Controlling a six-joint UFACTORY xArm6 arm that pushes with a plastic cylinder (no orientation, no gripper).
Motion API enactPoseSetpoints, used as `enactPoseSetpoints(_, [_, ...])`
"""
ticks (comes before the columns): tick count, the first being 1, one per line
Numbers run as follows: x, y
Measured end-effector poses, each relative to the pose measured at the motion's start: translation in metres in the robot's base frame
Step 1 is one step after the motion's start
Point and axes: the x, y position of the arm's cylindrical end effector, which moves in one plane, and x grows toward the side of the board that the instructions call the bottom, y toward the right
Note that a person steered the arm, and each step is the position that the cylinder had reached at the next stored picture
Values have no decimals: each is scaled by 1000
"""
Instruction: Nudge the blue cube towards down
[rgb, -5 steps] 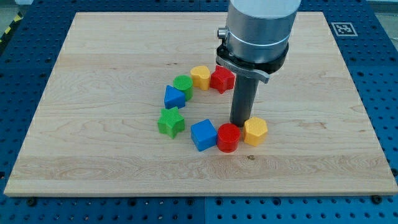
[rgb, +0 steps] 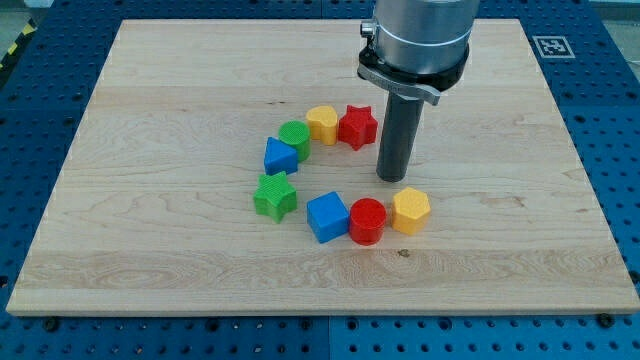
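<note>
The blue cube (rgb: 327, 217) sits a little below the middle of the wooden table (rgb: 150, 250), turned slightly so one corner faces the view's bottom. Touching the blue cube on its right side is a red cylinder (rgb: 367, 221), and just past that, on the far side from the blue cube, a yellow hexagonal block (rgb: 411, 211) stands just apart from the cylinder; the three form a short row.

To the upper left of the blue cube, close but apart from it, lies a green star (rgb: 275, 195). Further above the blue cube, an arc of blocks curves round: a second blue block (rgb: 280, 155), perhaps a wedge or triangle though its shape is hard to make out, then a green cylinder (rgb: 295, 137) touching it, then a yellow block (rgb: 322, 124) whose form looks roughly heart-like, then a red star (rgb: 357, 127) beside that.

My tip (rgb: 390, 178) stands above and to the right of the blue cube, well clear of it, in the open gap between the red star and the row with the red cylinder. It sits just above the yellow hexagonal block and red cylinder without touching either. The end effector is only the straight dark rod, with nothing that opens or closes, and it touches no block.
</note>
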Motion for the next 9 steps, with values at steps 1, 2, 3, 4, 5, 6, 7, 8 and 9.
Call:
enactPoseSetpoints(1, [0, -25])
enactPoseSetpoints(2, [0, -53])
enactPoseSetpoints(3, [1, -64])
enactPoseSetpoints(4, [6, -66])
enactPoseSetpoints(5, [12, -66])
enactPoseSetpoints(6, [23, -66])
enactPoseSetpoints(7, [31, -66])
enactPoseSetpoints(8, [31, -66])
enactPoseSetpoints(9, [9, -58])
